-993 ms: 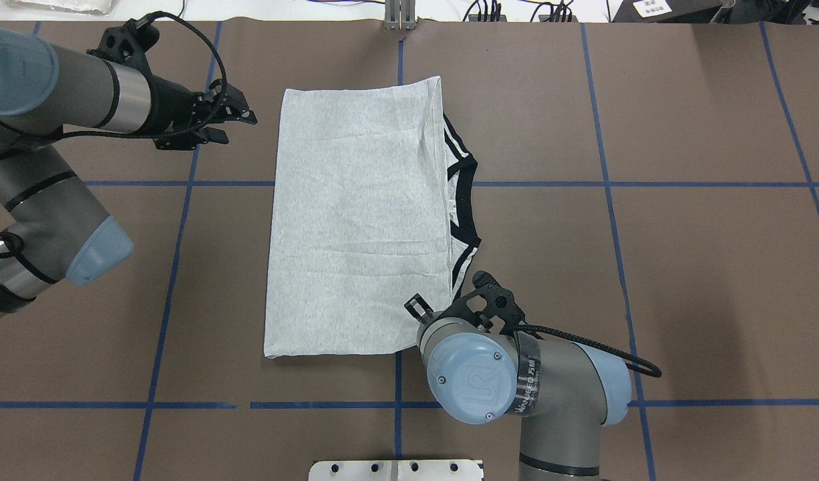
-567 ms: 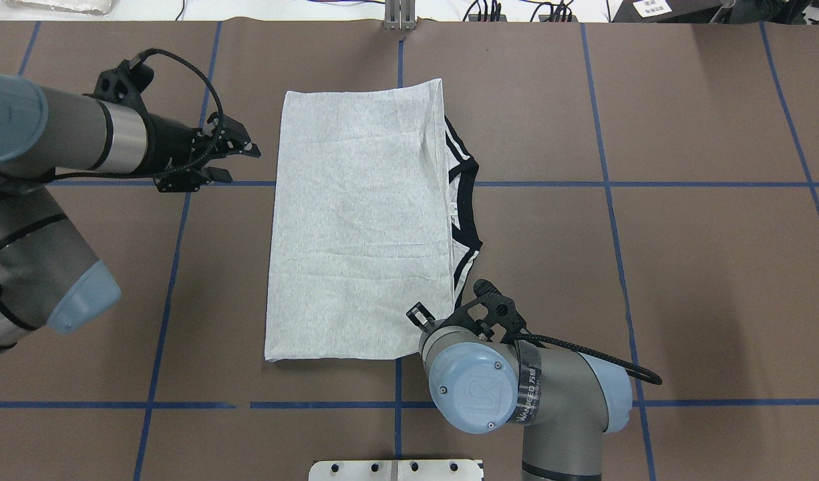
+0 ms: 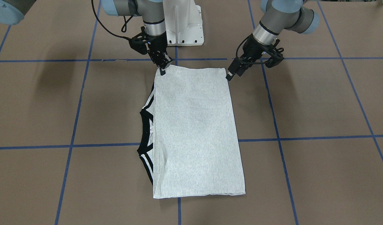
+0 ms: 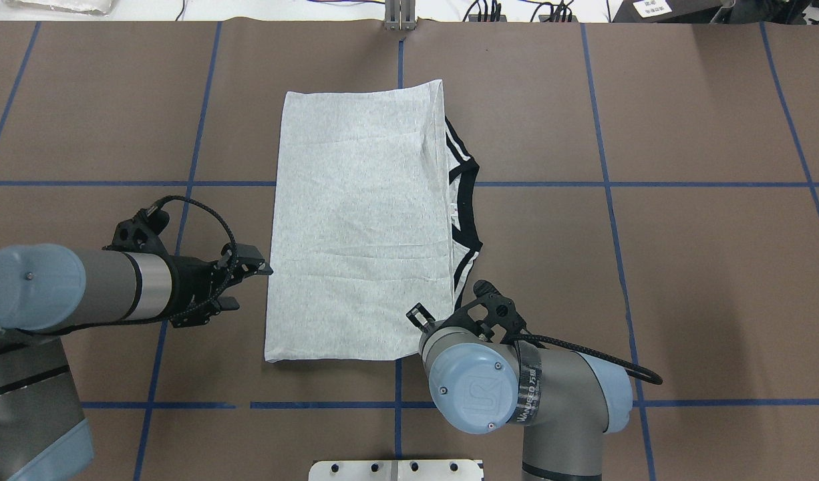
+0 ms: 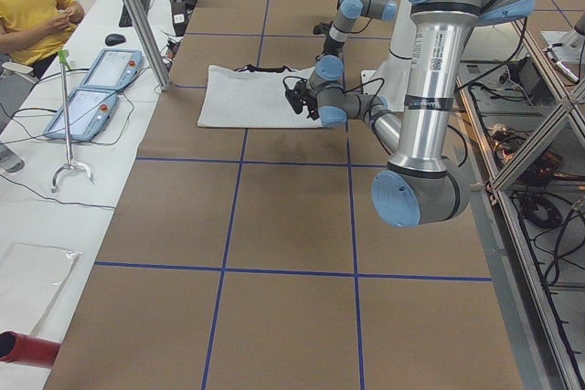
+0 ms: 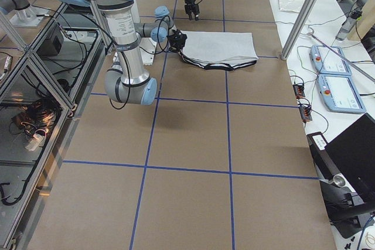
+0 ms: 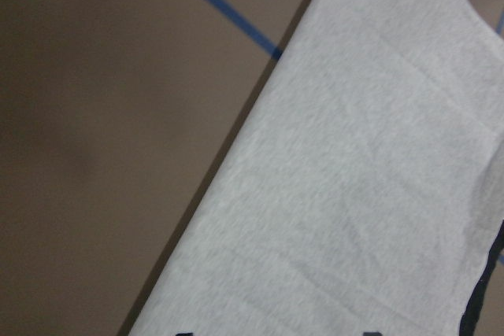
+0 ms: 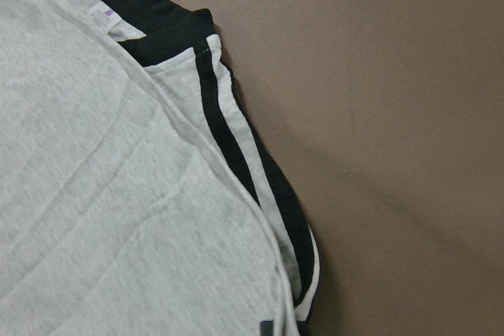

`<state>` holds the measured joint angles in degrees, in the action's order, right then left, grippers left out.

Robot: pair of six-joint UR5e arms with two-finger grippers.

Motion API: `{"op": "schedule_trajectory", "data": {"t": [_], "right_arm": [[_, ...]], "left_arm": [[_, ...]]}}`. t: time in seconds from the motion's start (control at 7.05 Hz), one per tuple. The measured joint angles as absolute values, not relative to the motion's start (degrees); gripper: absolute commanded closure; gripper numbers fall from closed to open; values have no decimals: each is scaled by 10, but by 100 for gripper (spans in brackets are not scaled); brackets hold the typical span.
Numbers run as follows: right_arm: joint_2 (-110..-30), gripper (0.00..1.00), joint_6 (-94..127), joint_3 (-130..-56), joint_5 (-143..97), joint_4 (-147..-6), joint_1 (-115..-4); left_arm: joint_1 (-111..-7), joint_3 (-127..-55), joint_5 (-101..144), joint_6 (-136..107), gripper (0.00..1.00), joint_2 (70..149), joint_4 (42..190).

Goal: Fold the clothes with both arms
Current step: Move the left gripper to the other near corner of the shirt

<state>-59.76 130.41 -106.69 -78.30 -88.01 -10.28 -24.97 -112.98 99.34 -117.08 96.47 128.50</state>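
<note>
left gripper (image 4: 254, 288) shifted; shirt (image 4: 356, 227) print hidden

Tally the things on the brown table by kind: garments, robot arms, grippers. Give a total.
T-shirt: 1
Robot arms: 2, the left arm and the right arm
Grippers: 2, the left gripper and the right gripper
Total: 5
</note>
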Motion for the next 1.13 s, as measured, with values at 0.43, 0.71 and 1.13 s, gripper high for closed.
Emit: {"op": "schedule_trajectory", "data": {"t": [0.43,0.71,1.13], "right_arm": [[-601,100,1303,-1067,-783,-879,-102],[-601,100,1303,-1068,-782,-880,-101],[-601,100,1303,-1069,-781,-880,-101]], "left_arm": [[-186,-1113,961,-1225,14,962,1273],[-176,-1096,958,-1232,21,976,1273],[-168,-1078,958,-1233,42,988,1273]]}}
